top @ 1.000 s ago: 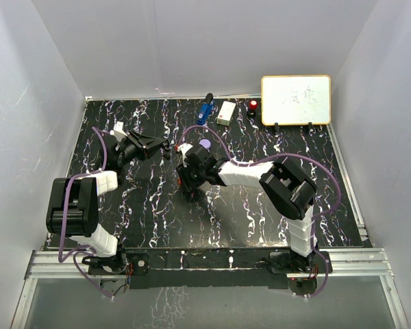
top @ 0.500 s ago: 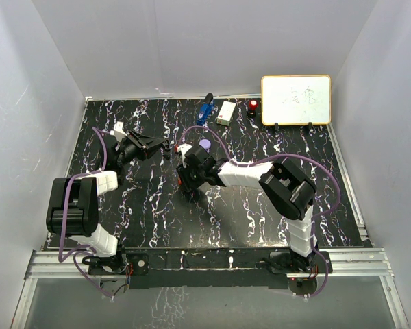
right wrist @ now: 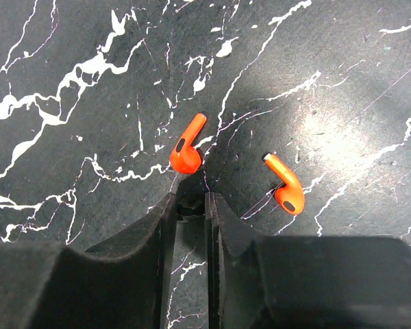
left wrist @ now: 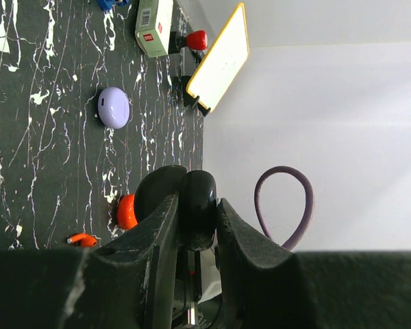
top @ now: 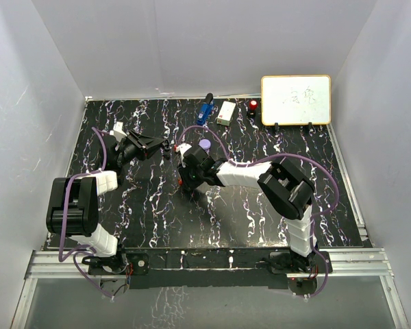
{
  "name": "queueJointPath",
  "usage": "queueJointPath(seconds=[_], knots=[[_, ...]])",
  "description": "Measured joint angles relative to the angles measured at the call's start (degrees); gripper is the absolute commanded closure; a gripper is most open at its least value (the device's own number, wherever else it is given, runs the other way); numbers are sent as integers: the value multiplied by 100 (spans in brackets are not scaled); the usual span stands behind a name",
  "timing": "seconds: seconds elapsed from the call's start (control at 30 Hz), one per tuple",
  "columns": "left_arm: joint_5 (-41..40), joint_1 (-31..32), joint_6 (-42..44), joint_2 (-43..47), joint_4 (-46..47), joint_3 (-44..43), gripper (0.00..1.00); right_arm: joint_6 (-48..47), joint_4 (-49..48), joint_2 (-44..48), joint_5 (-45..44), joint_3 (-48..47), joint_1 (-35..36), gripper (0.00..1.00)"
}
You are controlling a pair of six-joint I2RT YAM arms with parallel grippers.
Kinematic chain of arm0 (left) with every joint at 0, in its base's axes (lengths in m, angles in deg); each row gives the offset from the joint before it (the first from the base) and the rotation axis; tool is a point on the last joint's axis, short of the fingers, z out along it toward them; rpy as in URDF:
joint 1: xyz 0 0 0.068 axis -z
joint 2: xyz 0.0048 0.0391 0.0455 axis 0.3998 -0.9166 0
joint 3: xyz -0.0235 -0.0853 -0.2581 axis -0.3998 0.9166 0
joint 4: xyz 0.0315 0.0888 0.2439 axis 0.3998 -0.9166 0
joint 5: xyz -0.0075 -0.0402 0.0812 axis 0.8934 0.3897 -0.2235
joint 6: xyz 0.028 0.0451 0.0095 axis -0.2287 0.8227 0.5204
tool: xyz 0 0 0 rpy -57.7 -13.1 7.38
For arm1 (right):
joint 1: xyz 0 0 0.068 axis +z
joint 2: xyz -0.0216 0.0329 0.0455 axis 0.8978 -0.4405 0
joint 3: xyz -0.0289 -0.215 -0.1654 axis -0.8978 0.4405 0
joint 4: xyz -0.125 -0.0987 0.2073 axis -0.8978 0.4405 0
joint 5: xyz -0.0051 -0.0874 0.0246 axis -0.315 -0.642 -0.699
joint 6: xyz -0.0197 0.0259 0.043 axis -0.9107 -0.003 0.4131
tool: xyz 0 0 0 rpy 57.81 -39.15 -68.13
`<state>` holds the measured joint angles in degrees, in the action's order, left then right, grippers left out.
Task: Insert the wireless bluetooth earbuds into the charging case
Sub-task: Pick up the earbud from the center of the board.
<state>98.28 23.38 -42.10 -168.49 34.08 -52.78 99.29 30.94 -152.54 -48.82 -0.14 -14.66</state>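
Wireless bluetooth earbuds [right wrist: 187, 154], orange-red, two: flat on the bench [right wrist: 68, 68], slightly left of its middle. The first has its bulb toward the right claw [right wrist: 190, 197], just ahead of the tips, with the stem running on away and slanting right; the second earbud [right wrist: 286, 186] is close to its right. Right claw: fingers drawn almost together, and they do not nip the bulb; left claw [left wrist: 196, 205], well apart toward the left edge, pinches a black rounded piece [left wrist: 198, 188].

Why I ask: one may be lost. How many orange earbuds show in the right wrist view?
2. One orange earbud lies just ahead of the right gripper; the other lies apart, farther right in the picture. More may be hidden under the gripper.
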Motion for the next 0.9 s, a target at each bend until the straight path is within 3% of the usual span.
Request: queueJointPath(seconds=[0.4, 0.57, 0.9], knots=[[111, -4, -105, -140, 85, -2, 100, -278, -26, 122, -413, 7, 31, 90], [260, 0, -323, -334, 160, -101, 100, -715, -339, 774, -1003, 111, 26, 92], [527, 382, -1143, -857, 811, -603, 100, -1873, -2256, 2450, -1722, 1115, -144, 97]])
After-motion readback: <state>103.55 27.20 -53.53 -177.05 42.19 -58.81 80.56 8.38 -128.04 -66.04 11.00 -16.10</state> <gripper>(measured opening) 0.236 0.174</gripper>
